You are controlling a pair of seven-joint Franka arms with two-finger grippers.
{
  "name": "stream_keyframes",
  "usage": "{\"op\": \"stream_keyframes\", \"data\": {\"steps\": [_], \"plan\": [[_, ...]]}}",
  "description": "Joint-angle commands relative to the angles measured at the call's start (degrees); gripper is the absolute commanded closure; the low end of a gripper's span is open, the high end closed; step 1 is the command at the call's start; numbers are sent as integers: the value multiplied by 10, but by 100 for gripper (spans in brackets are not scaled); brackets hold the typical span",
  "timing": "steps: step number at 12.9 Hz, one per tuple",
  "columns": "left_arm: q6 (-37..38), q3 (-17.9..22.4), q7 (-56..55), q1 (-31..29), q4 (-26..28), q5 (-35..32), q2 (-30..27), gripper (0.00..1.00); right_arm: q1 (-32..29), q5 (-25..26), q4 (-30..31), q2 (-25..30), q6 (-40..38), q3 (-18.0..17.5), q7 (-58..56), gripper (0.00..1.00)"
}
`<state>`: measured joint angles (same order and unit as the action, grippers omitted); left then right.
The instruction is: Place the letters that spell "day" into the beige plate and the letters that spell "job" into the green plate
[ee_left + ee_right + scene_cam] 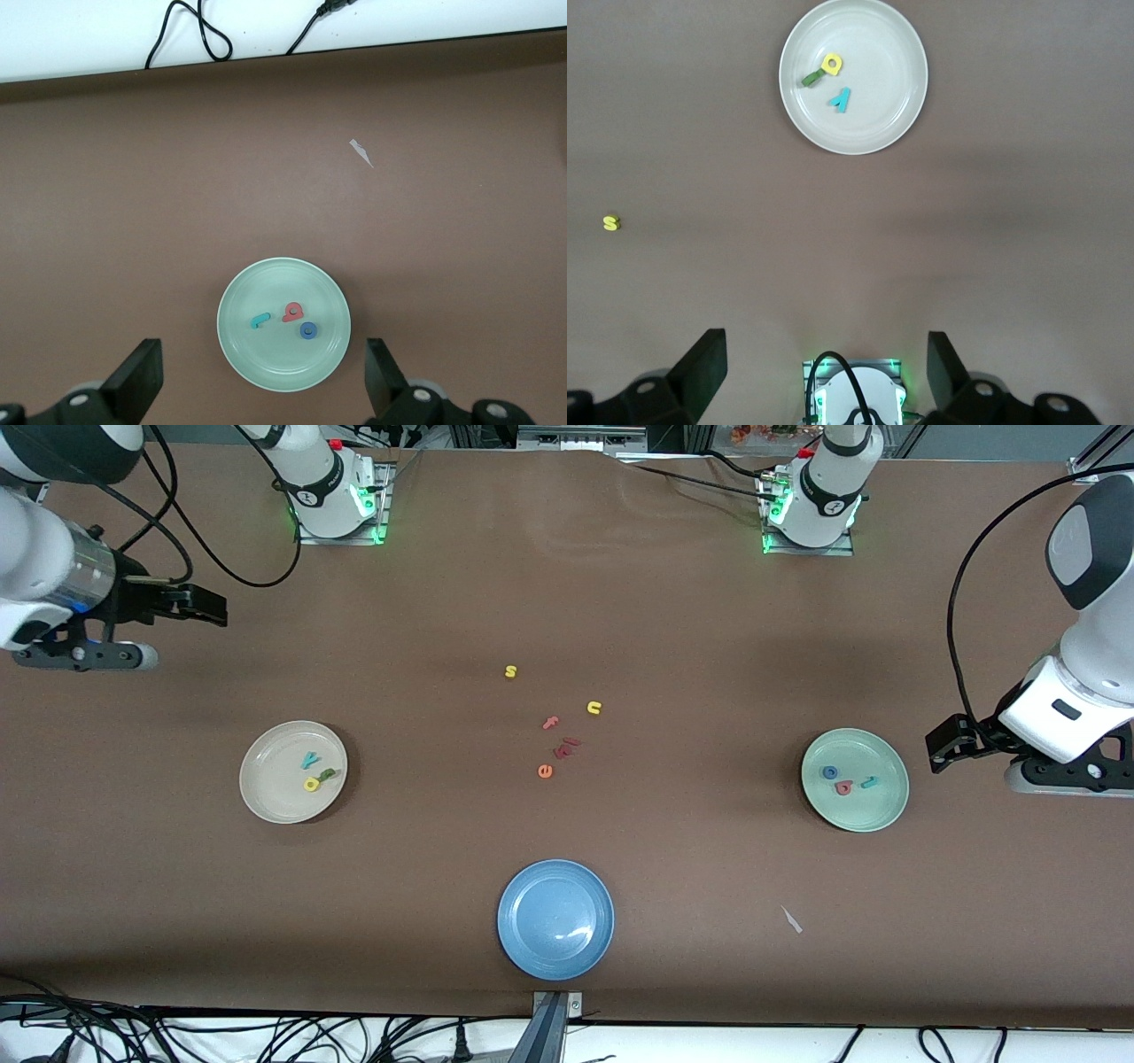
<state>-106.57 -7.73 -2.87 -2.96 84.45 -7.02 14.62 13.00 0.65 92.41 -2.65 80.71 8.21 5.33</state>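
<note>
The beige plate (270, 779) (877, 106) lies toward the right arm's end of the table. It holds the teal y (309, 759) (842, 99), green d (327, 774) (812, 78) and yellow a (311, 784) (831, 64). Toward the left arm's end, the green plate (873, 810) (266, 359) holds the blue o (830, 772) (308, 330), salmon b (843, 786) (293, 312) and teal j (870, 782) (260, 320). My left gripper (948, 748) (263, 354) hangs open and empty over the table beside the green plate. My right gripper (208, 607) (826, 341) is open and empty over bare table at its own end.
Loose letters lie mid-table: a yellow s (510, 671) (611, 223), yellow u (594, 708), pink f (551, 723), dark red pieces (567, 747) and an orange e (545, 771). A blue plate (532, 948) sits nearest the front camera. A paper scrap (791, 919) (361, 152) lies near the green plate.
</note>
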Motion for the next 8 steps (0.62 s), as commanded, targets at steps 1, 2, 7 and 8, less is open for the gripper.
{"op": "stream_keyframes", "data": {"steps": [1, 2, 7, 8], "plan": [[-2, -3, 8, -3, 0, 1, -9, 0, -24, 2, -11, 4, 2, -10, -8, 0], [-2, -3, 8, -3, 0, 1, -9, 0, -24, 2, -7, 7, 15, -10, -8, 0], [-2, -3, 9, -2, 0, 1, -9, 0, -23, 6, -5, 9, 46, -10, -5, 0], [-2, -3, 9, -2, 0, 0, -9, 0, -23, 7, -5, 8, 58, -10, -5, 0]]}}
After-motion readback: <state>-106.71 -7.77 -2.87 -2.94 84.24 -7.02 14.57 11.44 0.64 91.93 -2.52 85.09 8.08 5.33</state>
